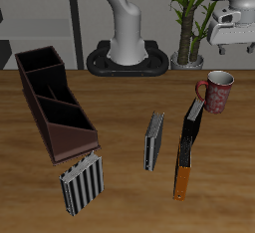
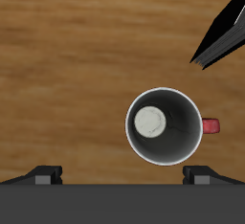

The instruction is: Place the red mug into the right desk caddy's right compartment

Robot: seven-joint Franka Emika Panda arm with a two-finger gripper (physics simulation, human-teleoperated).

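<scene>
The red mug (image 1: 216,91) stands upright on the table, far from the caddy, handle toward the caddy's side. In the wrist view I look straight down into its white inside (image 2: 165,124), with the red handle (image 2: 210,125) sticking out. My gripper (image 1: 235,33) hangs open and empty well above the mug; its two fingertips (image 2: 48,175) stand wide apart. The long dark brown desk caddy (image 1: 55,103) lies across the table from the mug. Its plain rectangular end section (image 1: 38,61) is the one farthest back, behind the sections with the slanted divider.
A black-and-white striped book stands near the front edge by the caddy. A dark book (image 1: 153,140) stands mid-table. A black book stands just in front of the mug, also in the wrist view (image 2: 225,32), and a separate book with an orange spine stands in front of it. A potted plant (image 1: 189,23) stands behind.
</scene>
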